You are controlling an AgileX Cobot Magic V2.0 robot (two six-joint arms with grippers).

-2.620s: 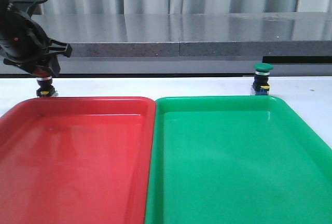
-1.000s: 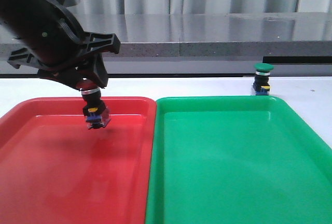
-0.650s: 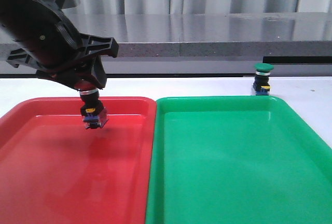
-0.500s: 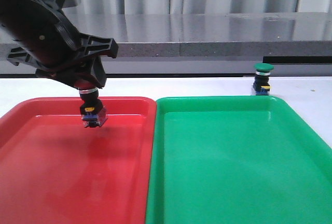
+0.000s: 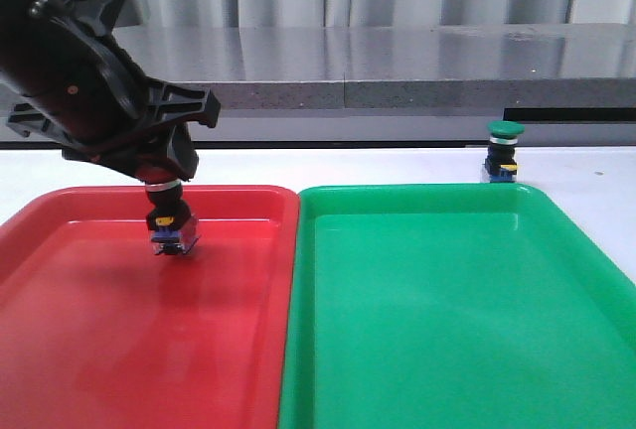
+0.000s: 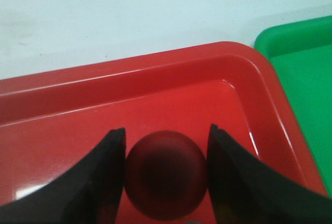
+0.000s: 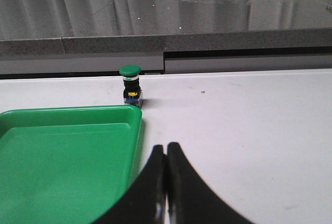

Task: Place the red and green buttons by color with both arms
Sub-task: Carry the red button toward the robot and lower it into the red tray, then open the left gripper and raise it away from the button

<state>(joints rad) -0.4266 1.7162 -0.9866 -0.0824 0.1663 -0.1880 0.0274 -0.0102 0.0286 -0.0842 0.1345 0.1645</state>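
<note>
My left gripper (image 5: pixel 165 177) is shut on the red button (image 5: pixel 171 220), gripping its dark red cap (image 6: pixel 166 180) between both fingers. The button hangs upright over the back part of the red tray (image 5: pixel 119 350), its blue base close to the tray floor; I cannot tell whether it touches. The green button (image 5: pixel 504 150) stands upright on the white table just behind the green tray's (image 5: pixel 447 320) back right corner. In the right wrist view the green button (image 7: pixel 130 84) is some way beyond my right gripper (image 7: pixel 166 146), which is shut on nothing, next to the green tray's edge (image 7: pixel 136 130).
The two trays lie side by side, red on the left, green on the right, with rims touching. A grey stone ledge (image 5: pixel 397 67) runs along the back of the white table (image 5: pixel 378 166). Curtains hang behind it.
The left gripper lifted the red button from the table behind the red tray and carried it over the tray. In the last second it drifted slightly left.
</note>
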